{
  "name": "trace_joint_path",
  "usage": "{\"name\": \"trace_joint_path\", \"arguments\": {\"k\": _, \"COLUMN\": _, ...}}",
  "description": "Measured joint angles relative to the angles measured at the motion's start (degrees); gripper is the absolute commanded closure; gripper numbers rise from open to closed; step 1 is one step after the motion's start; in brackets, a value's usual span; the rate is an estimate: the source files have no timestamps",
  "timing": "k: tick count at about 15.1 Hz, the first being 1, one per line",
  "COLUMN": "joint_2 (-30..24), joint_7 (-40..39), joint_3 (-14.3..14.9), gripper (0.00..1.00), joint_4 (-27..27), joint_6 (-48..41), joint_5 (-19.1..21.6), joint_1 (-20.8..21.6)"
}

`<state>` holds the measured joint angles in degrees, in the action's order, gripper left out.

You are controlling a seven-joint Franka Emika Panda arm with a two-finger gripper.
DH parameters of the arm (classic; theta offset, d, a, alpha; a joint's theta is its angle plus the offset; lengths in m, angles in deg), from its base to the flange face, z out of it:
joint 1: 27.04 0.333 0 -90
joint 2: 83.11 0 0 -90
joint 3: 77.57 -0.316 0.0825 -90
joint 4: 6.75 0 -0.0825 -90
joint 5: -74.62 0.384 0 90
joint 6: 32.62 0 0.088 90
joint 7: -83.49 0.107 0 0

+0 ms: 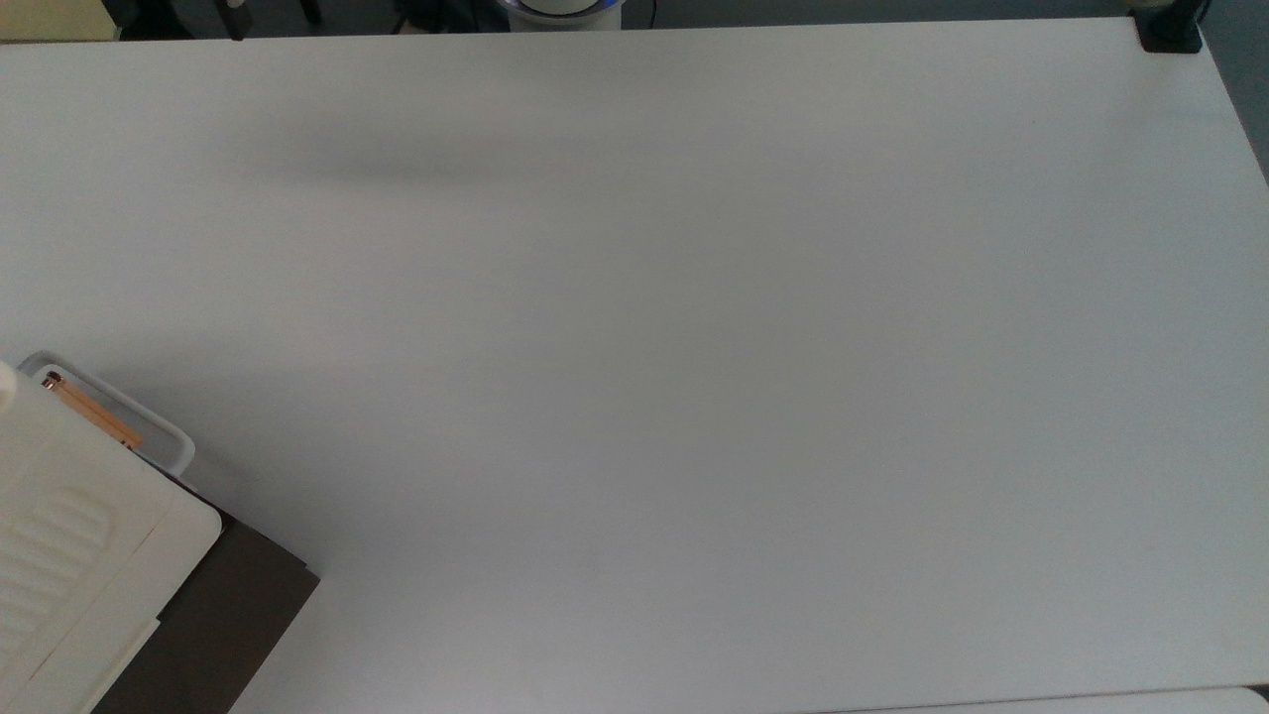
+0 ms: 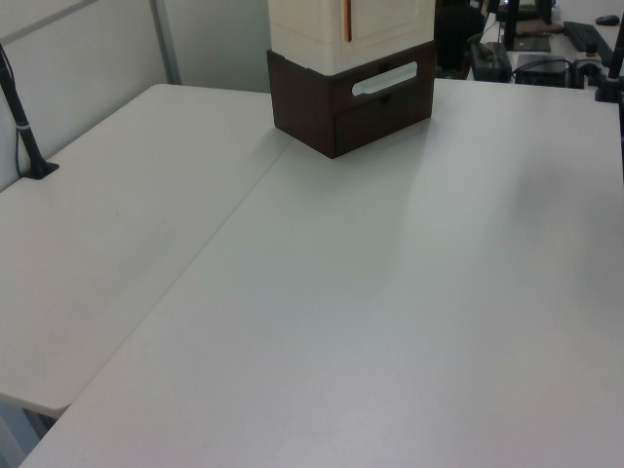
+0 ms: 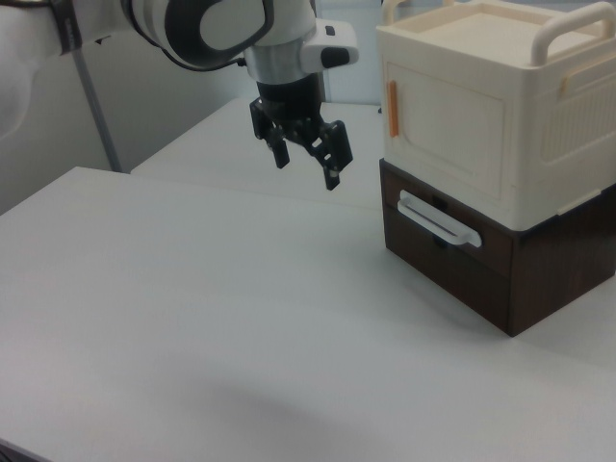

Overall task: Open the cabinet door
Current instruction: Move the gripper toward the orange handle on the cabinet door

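The gripper (image 3: 306,164) hangs over the table (image 3: 192,318) with its fingers spread and holding nothing, and the cabinet door (image 3: 450,130), shut, on the cabinet by the table's far edge, lies toward the right view's right, its orange handle (image 3: 392,109) standing upright on the left edge.

A dark brown drawer base (image 3: 472,265) with a pale grey loop rail (image 3: 438,218) sits on the white table (image 3: 192,318).
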<state>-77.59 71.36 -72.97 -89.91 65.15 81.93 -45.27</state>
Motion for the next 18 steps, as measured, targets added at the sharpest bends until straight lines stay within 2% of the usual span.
{"name": "trace_joint_path", "arguments": {"k": 6, "joint_2": 1.5, "joint_7": -2.0, "joint_3": -0.8, "gripper": 0.00, "joint_4": -0.1, "joint_6": 18.1, "joint_5": 0.6, "joint_1": 0.9}}
{"name": "trace_joint_path", "arguments": {"k": 9, "joint_2": 2.0, "joint_7": -1.7, "joint_3": -1.0, "gripper": 0.00, "joint_4": -0.2, "joint_6": 26.8, "joint_5": 0.6, "joint_1": 3.0}}
{"name": "trace_joint_path", "arguments": {"k": 14, "joint_2": 7.2, "joint_7": 6.4, "joint_3": -1.1, "gripper": 0.02, "joint_4": -0.6, "joint_6": 42.1, "joint_5": 0.6, "joint_1": 6.4}}
{"name": "trace_joint_path", "arguments": {"k": 18, "joint_2": 11.0, "joint_7": 10.5, "joint_3": -1.1, "gripper": 0.03, "joint_4": -0.6, "joint_6": 49.4, "joint_5": -0.4, "joint_1": 7.8}}
